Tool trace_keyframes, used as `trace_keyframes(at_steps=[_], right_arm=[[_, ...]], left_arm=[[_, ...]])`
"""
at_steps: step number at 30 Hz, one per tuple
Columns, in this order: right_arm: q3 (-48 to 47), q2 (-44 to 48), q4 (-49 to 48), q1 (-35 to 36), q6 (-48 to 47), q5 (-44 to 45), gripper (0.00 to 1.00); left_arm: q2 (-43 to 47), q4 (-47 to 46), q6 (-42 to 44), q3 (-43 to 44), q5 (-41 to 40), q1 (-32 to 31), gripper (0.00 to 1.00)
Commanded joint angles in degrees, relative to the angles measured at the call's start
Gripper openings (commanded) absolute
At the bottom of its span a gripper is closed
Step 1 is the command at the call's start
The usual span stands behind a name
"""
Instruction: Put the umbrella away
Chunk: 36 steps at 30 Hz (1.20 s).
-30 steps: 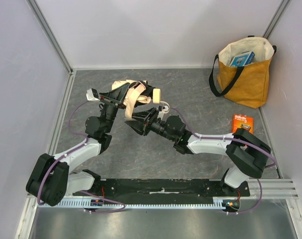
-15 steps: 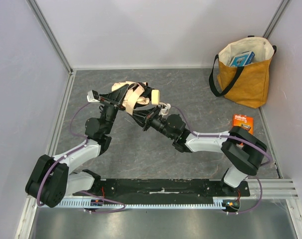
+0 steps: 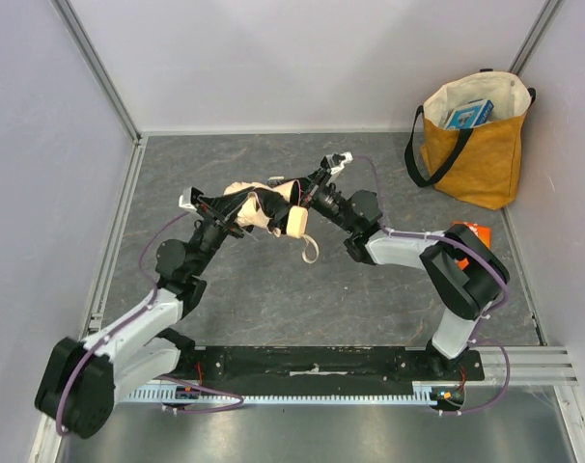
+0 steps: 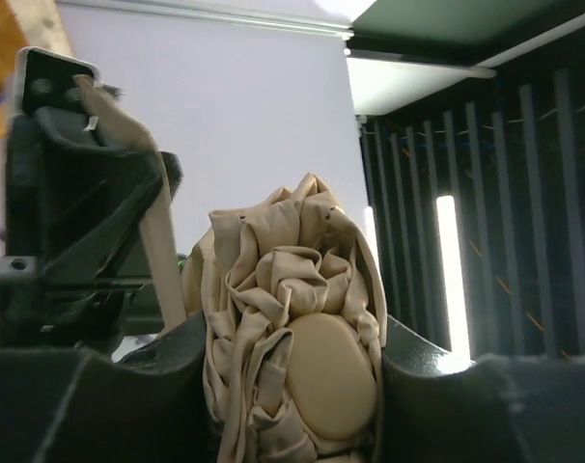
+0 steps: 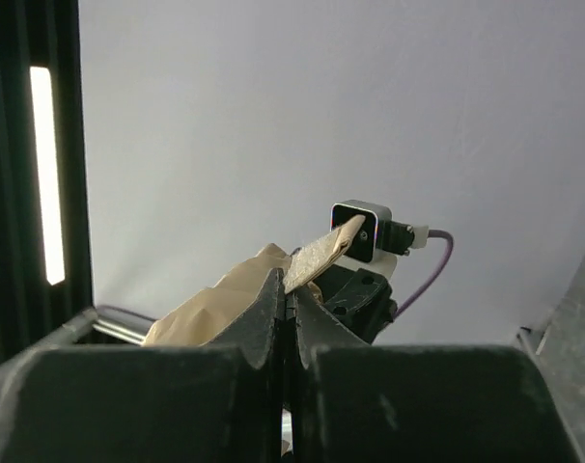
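Holding the umbrella (image 3: 262, 201) a bit left of centre in the top view, the left gripper (image 3: 236, 210) is squeezing the crumpled beige bundle. In the left wrist view, its two black fingers (image 4: 128, 395) are pressing in on either side of the fabric. The wooden knob (image 3: 294, 220) is pointing toward the lower right of the bundle, and the cord loop (image 3: 310, 253) is hanging just below it, over the grey table (image 3: 370, 309).

The right gripper (image 3: 297, 191) is coming in from the right and sitting right up against the bundle. Its jaws are pressed fully together in the right wrist view. A flat beige strap (image 5: 321, 256) is sticking out right at the tips and running up and to the right. Honestly can't tell if it's actually pinched or just passing behind.

Over in the upper right corner, the mustard tote bag (image 3: 476, 159) is standing upright, well apart from the umbrella. An orange pack (image 3: 469, 230) is peeking out from behind the right arm below the bag.
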<state>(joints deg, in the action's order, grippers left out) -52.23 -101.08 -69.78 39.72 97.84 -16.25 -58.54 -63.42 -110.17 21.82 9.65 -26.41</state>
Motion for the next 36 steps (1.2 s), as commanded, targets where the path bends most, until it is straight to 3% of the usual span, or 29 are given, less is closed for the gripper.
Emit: trace_keyframes(at_steps=[1, 6, 10, 13, 17, 20, 22, 29, 32, 36], right_arm=[[-1.0, 3.4, -3.2, -4.0, -14.3, -2.6, 0.0], [-3.1, 8.8, 0.7, -4.5, -22.1, -5.9, 0.0], [-5.2, 16.9, 14.9, -4.4, -35.9, -5.9, 0.0], [-5.1, 21.1, 17.3, -4.5, -39.2, -5.8, 0.0], [-2.9, 26.6, 21.1, -3.7, -43.2, -3.8, 0.0], [-0.2, 27.1, 13.4, -3.9, -37.0, -3.3, 0.0], [1.6, 26.9, 5.8, -3.7, -32.4, -2.3, 0.0], [1.2, 26.4, 1.5, -2.6, -34.5, -4.1, 0.0], [0.4, 28.0, 2.3, -1.5, -37.1, -4.8, 0.0], [-3.8, 31.5, 11.5, 0.5, -47.7, -8.1, 0.0]], left_arm=[[11.3, 22.3, 1.4, 3.0, 15.4, 0.7, 0.02], [11.6, 48.7, 10.1, 8.0, 23.9, 1.0, 0.02], [13.9, 63.0, 18.6, 10.7, 20.9, 1.3, 0.02], [14.0, 73.0, 23.5, 13.2, 19.1, 1.4, 0.02], [15.7, 74.2, 24.7, 11.1, 16.9, 1.5, 0.02], [19.1, 65.2, 24.9, 5.8, 15.8, 1.5, 0.02], [21.4, 63.9, 24.4, 2.7, 14.6, 1.5, 0.02], [22.0, 71.1, 23.5, 3.2, 13.5, 1.5, 0.02], [21.0, 80.6, 24.7, 6.4, 11.7, 1.5, 0.02], [18.8, 89.3, 23.0, 6.9, 10.7, 1.6, 0.02]])
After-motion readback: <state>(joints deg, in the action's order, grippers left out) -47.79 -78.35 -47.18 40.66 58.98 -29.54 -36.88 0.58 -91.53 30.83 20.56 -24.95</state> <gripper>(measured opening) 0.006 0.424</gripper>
